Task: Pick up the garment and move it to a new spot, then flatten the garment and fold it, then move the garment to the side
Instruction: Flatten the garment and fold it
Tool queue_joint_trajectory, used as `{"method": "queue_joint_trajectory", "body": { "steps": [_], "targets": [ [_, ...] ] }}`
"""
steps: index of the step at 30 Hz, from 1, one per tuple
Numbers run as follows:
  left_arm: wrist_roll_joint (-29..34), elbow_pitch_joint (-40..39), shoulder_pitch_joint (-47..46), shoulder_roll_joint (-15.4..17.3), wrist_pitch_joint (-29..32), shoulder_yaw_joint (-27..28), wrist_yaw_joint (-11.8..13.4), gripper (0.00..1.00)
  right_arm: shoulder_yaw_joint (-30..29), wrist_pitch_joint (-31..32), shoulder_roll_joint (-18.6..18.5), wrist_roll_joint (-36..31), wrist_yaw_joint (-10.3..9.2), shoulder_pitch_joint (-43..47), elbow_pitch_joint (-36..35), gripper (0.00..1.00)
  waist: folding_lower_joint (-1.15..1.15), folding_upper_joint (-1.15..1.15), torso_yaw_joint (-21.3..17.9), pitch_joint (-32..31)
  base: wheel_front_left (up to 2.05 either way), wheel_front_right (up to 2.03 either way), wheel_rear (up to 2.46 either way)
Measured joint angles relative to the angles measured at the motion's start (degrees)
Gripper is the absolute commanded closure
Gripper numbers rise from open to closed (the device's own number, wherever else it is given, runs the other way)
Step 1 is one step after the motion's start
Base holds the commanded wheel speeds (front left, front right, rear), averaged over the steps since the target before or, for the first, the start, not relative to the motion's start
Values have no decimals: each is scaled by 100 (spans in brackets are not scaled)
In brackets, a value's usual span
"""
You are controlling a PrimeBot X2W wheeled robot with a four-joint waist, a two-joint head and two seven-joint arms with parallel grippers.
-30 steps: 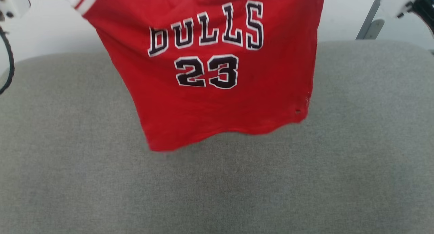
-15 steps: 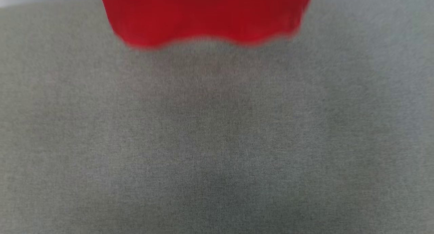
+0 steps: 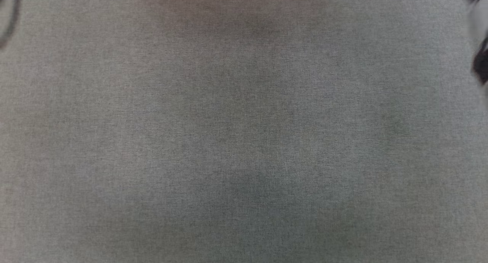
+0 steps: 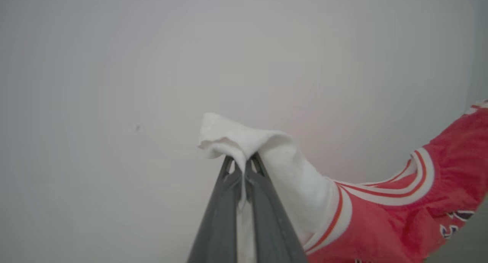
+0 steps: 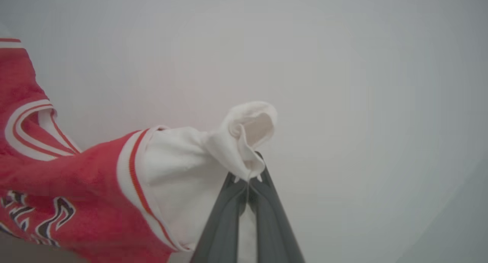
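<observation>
Grey woven cloth surface beneath the head camera, flat and uncreased, faintly tinged red along its far middle; curved dark cable blurred at the margin on the robot's left; pale-and-dark arm part at the margin on the robot's right, too smeared to name more closely.

Red-bodied garment held up and stretched between both arms in front of a plain pale wall, gripped by one white sleeve at each end; red-and-white striped collar midway along the span.

Left wrist view: left sleeve running outward from the collar to the left gripper; gripper pinched tight on a bunched fold of that sleeve, white cloth puffing past the fingertips and a thin strip caught between the two dark fingers; striped trim between sleeve and red body; black white-outlined lettering below the collar, partly cut off.

Right wrist view: right sleeve leading away from the collar to the right gripper; gripper clamped narrow on a rolled knot of sleeve cloth; red body sagging below the collar, lettering beneath it too cropped to read.
</observation>
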Motion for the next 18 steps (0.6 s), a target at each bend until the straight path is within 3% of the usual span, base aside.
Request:
{"method": "queue_joint_trajectory", "body": {
  "steps": [6,10,14,18],
  "targets": [
    [-572,190,725,135,111,-437,-1,100,642,205,31,658,0,638,482,100,0,0,23,-47,0,0,0],
    [-1091,132,1213,231,541,-720,-1,100,1311,542,14,1413,0,1122,419,100,0,0,30,-146,0,0,0],
    [-1608,-318,1739,478,1023,-1015,-1,100,2003,1014,-226,2312,0,1640,-145,100,0,0,27,-285,0,0,0],
    [-2186,-847,2342,861,1377,-1069,-2,100,2512,1494,-789,3045,0,2144,-981,100,0,0,17,-423,0,0,0]
  ]
}}
